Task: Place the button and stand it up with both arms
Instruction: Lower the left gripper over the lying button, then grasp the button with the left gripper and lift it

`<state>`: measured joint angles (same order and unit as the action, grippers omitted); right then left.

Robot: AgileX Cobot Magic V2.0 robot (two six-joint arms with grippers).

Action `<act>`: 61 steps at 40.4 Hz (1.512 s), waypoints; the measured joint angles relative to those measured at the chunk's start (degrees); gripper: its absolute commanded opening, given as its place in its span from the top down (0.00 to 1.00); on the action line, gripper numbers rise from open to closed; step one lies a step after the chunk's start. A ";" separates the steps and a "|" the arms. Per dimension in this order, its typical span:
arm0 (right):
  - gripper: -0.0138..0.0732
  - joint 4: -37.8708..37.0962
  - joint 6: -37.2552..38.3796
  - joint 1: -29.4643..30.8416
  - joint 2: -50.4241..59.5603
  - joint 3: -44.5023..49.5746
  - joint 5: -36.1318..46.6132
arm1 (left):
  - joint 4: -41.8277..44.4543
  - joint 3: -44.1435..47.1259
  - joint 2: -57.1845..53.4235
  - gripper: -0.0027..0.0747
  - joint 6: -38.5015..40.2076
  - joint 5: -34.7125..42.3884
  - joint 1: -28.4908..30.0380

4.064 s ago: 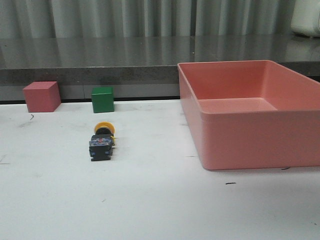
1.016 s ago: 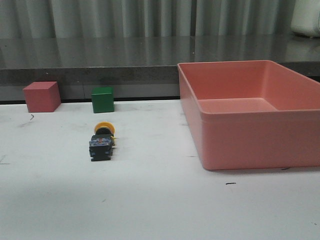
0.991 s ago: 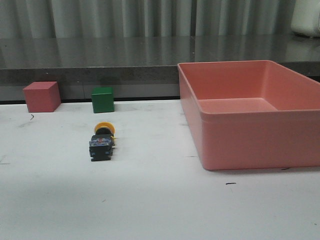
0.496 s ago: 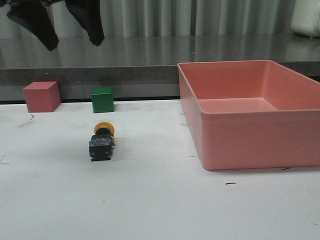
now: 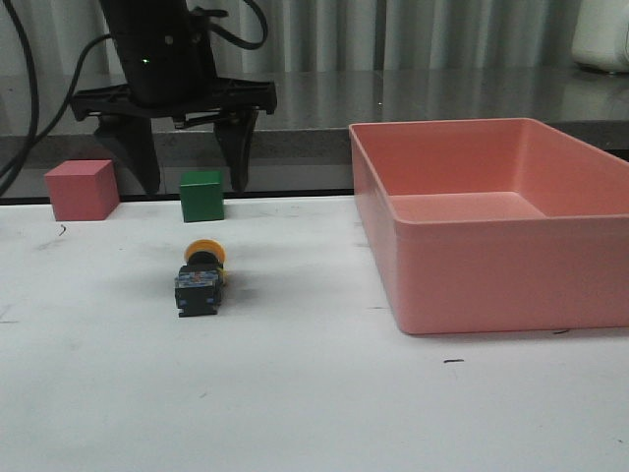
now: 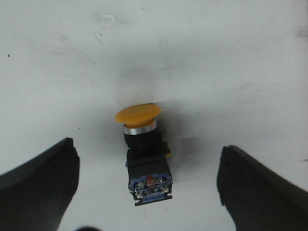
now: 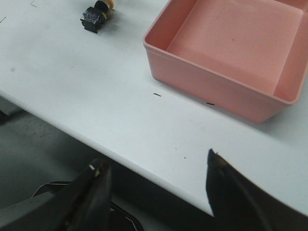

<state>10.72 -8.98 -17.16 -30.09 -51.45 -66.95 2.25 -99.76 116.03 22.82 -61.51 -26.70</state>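
The button (image 5: 200,280) lies on its side on the white table, yellow cap toward the back, black base with blue and silver parts toward the front. It also shows in the left wrist view (image 6: 144,156) and small in the right wrist view (image 7: 96,15). My left gripper (image 5: 194,177) hangs open above and behind the button, its fingers (image 6: 38,185) wide apart on either side of it, not touching. My right gripper (image 7: 159,185) is open and empty over the table's front edge, out of the front view.
A large pink bin (image 5: 491,221) stands at the right, also in the right wrist view (image 7: 226,53). A pink cube (image 5: 83,190) and a green cube (image 5: 201,196) sit at the back left, behind the button. The table's front edge (image 7: 96,144) shows below the right gripper.
The left arm has come down into the front view from the upper left and now hangs open over the button. The button, the cubes and the bin have not moved.
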 measured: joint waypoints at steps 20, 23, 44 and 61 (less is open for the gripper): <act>0.32 0.00 0.00 0.00 0.00 0.00 -0.09 | 1.65 -2.05 7.81 0.23 4.36 0.37 -0.13; 0.32 0.00 0.00 0.00 0.00 0.00 -0.09 | 1.93 -2.27 8.83 0.23 4.71 1.19 -0.13; 0.32 0.00 0.00 0.00 0.01 0.00 -0.09 | 2.05 -2.31 11.46 0.24 7.34 4.50 -0.13; 0.32 0.00 0.00 0.00 0.01 0.00 -0.09 | 0.52 -2.31 11.54 0.36 7.47 4.11 -0.13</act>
<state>10.72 -8.98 -17.16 -30.08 -51.45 -67.04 2.78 -102.08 127.57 30.30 -57.40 -26.83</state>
